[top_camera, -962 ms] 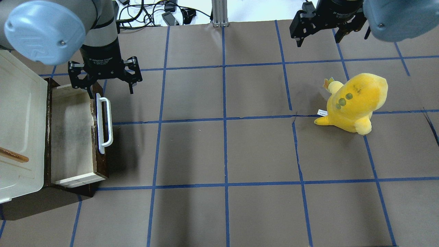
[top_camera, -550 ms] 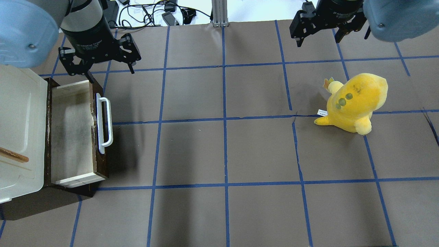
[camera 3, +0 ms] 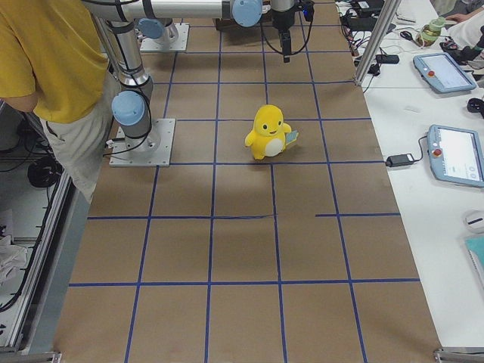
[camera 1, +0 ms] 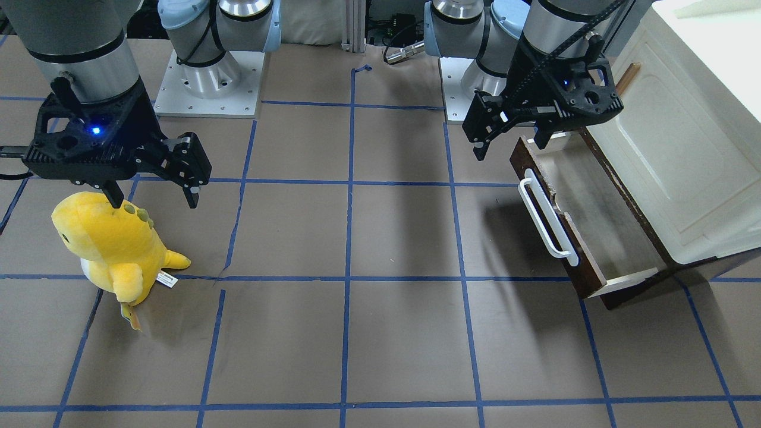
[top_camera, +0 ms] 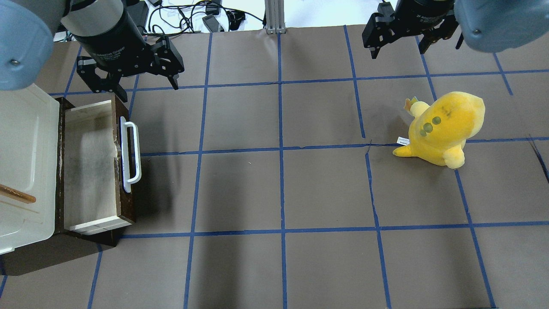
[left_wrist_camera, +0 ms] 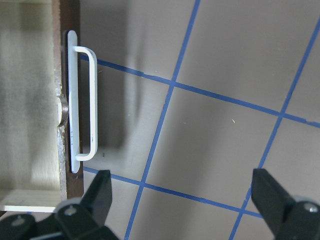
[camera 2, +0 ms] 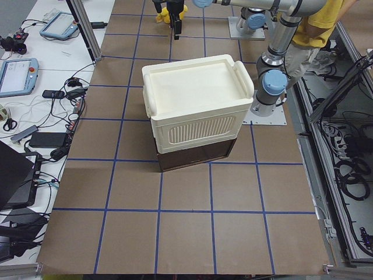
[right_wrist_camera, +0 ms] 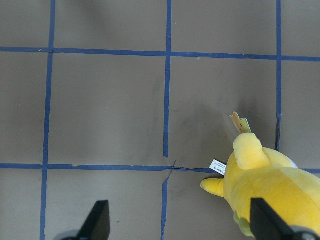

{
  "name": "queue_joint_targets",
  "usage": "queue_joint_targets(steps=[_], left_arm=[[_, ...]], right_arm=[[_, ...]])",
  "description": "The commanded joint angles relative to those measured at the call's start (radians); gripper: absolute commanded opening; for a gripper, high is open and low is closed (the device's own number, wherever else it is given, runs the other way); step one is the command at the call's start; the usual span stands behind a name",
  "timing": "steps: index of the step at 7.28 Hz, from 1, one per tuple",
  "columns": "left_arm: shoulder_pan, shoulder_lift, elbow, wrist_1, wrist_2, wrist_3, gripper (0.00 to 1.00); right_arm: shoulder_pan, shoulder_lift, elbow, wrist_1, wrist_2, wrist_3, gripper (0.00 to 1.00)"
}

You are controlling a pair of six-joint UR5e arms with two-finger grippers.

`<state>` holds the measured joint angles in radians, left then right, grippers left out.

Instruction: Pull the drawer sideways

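Note:
The drawer (top_camera: 88, 167) stands pulled out of the cabinet at the table's left, its pale inside empty. Its dark brown front carries a long white bar handle (top_camera: 130, 156), which also shows in the front view (camera 1: 547, 220) and the left wrist view (left_wrist_camera: 82, 120). My left gripper (top_camera: 146, 88) is open and empty, raised beyond the drawer's far end, clear of the handle; it also shows in the front view (camera 1: 508, 148). My right gripper (top_camera: 396, 49) is open and empty at the far right, above the table.
A cream cabinet (top_camera: 21, 163) with a small wooden handle sits over the drawer. A yellow plush toy (top_camera: 444, 126) stands on the right, just under my right gripper in the front view (camera 1: 113, 244). A person in a yellow shirt (camera 3: 45, 60) stands behind the robot.
My left gripper has lifted and moved away from the far end of the drawer's handle, toward the table's far edge. The drawer, plush and right arm have not moved.

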<state>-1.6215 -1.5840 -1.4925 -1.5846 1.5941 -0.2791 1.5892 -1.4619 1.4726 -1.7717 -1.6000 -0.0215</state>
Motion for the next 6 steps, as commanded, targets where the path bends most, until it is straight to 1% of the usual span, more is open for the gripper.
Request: queue_joint_targets(steps=[1,3,6], left_arm=[[0.0,0.005,-0.003,-0.009,0.006,0.02,1.0],[0.0,0.001,0.001,-0.034,0.015,0.028,1.0],[0.0,0.002,0.0,-0.032,0.017,0.029,1.0]], right_arm=[[0.0,0.0,0.0,0.0,0.0,0.0,1.0],[0.0,0.0,0.0,0.0,0.0,0.0,1.0],[0.0,0.0,0.0,0.0,0.0,0.0,1.0]])
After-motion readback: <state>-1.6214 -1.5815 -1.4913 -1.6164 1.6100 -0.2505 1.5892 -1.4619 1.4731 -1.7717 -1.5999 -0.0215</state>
